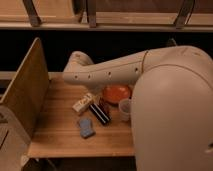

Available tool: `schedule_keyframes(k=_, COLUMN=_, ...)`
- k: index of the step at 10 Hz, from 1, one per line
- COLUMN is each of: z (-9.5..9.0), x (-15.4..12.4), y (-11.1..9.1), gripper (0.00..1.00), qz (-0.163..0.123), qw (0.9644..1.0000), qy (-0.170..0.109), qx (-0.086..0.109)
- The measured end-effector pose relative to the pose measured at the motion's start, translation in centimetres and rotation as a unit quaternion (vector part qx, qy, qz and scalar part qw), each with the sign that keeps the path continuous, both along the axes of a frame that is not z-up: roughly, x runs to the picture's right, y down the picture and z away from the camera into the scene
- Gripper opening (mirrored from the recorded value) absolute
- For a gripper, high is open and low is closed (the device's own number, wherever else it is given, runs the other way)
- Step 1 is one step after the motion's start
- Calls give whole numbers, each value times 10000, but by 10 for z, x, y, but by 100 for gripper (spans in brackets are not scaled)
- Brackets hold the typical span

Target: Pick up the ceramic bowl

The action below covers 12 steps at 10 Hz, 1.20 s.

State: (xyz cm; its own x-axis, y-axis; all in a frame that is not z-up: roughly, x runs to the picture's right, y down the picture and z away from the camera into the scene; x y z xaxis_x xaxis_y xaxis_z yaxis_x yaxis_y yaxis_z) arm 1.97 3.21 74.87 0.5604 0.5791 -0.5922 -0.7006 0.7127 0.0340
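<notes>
The ceramic bowl (116, 93) is orange-red and glossy. It sits on the wooden table (60, 140), right of the middle, with its far edge covered by my arm. My pale arm (107, 72) reaches from the right across the table just above the bowl and ends in a rounded joint (77, 62) at the upper left. My gripper is hidden behind that end of the arm, and nothing shows as held.
A small whitish cup (125, 109) stands just in front of the bowl. To its left lie a white packet (83, 103), a dark bar (100, 113) and a blue sponge (86, 127). A tall wooden side panel (25, 92) walls the table's left edge. My bulky shoulder (172, 115) fills the right.
</notes>
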Motion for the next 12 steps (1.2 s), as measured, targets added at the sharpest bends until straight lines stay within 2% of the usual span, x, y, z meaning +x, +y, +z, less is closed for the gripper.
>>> schedule_keyframes(k=1, z=7, x=24, y=17, gripper=80, qz=360, qw=9984, qy=393, qx=-163)
schedule_keyframes(k=2, z=10, x=36, y=25, gripper=80, qz=529, qw=9966, qy=583, qx=-238)
schedule_keyframes(k=6, z=12, x=32, y=25, gripper=80, qz=518, qw=9970, qy=516, qx=-235)
schedule_keyframes(k=7, z=15, x=28, y=25, gripper=80, qz=477, qw=9978, qy=386, qx=-242)
schedule_keyframes(k=9, z=35, x=15, y=24, gripper=80, qz=329, qw=9986, qy=-325, qx=-260)
schedule_keyframes(k=10, z=48, x=10, y=23, gripper=80, qz=272, qw=9960, qy=-821, qx=-239)
schedule_keyframes(k=12, z=75, x=29, y=21, gripper=80, qz=257, qw=9874, qy=-1550, qx=-169)
